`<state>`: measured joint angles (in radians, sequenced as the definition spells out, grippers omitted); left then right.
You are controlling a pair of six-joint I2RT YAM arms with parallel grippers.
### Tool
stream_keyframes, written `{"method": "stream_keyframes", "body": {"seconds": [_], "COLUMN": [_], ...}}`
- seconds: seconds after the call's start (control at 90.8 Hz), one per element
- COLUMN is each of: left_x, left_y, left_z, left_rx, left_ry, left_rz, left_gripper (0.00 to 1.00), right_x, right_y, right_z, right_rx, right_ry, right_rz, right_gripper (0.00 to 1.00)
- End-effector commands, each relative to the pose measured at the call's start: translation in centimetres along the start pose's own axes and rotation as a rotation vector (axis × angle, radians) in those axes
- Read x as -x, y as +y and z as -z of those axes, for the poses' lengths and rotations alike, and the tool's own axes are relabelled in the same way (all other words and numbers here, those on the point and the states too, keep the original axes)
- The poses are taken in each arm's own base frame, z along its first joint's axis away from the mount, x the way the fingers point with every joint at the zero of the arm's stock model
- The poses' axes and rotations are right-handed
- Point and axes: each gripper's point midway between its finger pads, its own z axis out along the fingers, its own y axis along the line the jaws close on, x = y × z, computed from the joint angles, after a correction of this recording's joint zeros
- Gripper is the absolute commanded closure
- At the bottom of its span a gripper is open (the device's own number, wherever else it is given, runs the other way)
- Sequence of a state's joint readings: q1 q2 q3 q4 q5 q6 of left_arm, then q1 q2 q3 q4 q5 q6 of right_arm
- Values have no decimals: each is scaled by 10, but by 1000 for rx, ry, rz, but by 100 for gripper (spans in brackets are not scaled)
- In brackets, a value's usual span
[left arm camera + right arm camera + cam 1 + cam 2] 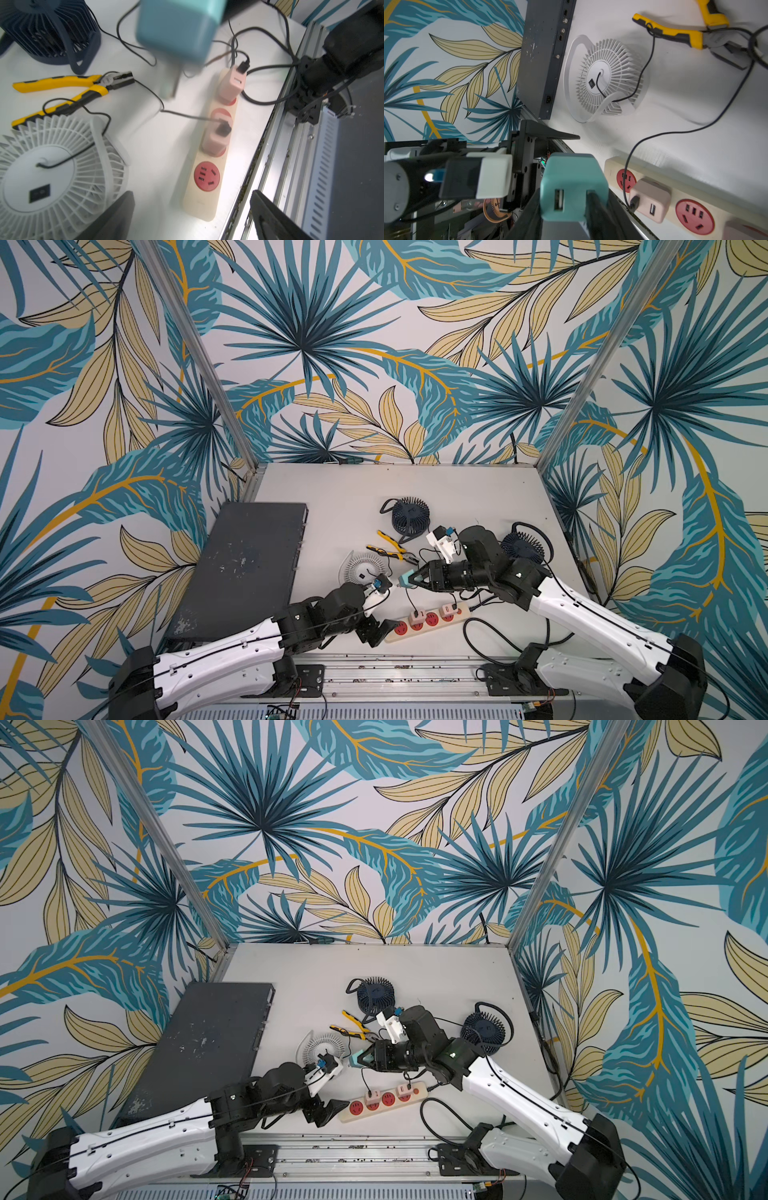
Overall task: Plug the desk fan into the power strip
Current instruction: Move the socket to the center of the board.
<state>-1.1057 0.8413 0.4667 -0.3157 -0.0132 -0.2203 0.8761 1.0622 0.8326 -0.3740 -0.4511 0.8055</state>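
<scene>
Closest to the lens in the right wrist view is a teal adapter, a rounded, smooth plastic block with a USB port on its face. The right gripper has its black jaws clamped on it. It hangs above the table off the power strip's far long side, not touching the strip.

The power strip lies flat near the table's front edge. It is a long cream plastic bar with round red sockets in a row and a black cord leaving one end. At its other end, the left gripper has its jaws spread wide with nothing between them; whether they touch the bar I cannot tell. The free socket nearest that end shows dark slots. Two pink adapters, soft-cornered blocks, sit in other sockets, each with a black plug and a thin cable. Another red socket between them is free.

Beyond the strip's far long side lie the white fan, round with fine ribs and a looped stand, and the pliers, which have yellow-and-black grips and a cable draped over one handle. Farther out stand two dark blue fans, ribbed drums. Well off the strip's free end lies a scuffed dark flat box.
</scene>
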Motion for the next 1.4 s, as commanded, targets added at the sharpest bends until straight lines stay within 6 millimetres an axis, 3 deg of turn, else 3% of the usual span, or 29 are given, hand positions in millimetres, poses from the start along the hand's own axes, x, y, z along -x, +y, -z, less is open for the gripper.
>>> {"method": "stream_keyframes", "body": {"seconds": [0.0,0.364,0.727,0.848,0.97,1.036,1.223,1.388], "left_x": [-7,-11,-41,-51,-51,-45,-14,1], "left_y": [17,-8,-16,-9,0,7,21,14], "left_z": [1,-39,-71,-82,-90,-93,-107,-120], "left_rx": [144,36,-19,14,73,114,124,65], "left_ry": [-9,2,129,179,186,172,108,87], "left_rz": [8,-147,-179,-191,-182,-182,-110,-87], "left_gripper": [8,2,3,14,44,52,57,54], "right_x": [7,19,24,24,25,24,25,27], "right_y": [-15,-21,-20,-22,-23,-25,-34,-46], "right_z": [1,14,16,17,19,20,23,23], "right_rx": [-45,-93,-80,-89,-97,-106,-170,-247], "right_ry": [-87,-183,-217,-224,-232,-230,-234,-230], "right_rz": [-41,-37,-35,-36,-36,-37,-24,2], "right_gripper": [95,92,91,91,90,90,90,90]}}
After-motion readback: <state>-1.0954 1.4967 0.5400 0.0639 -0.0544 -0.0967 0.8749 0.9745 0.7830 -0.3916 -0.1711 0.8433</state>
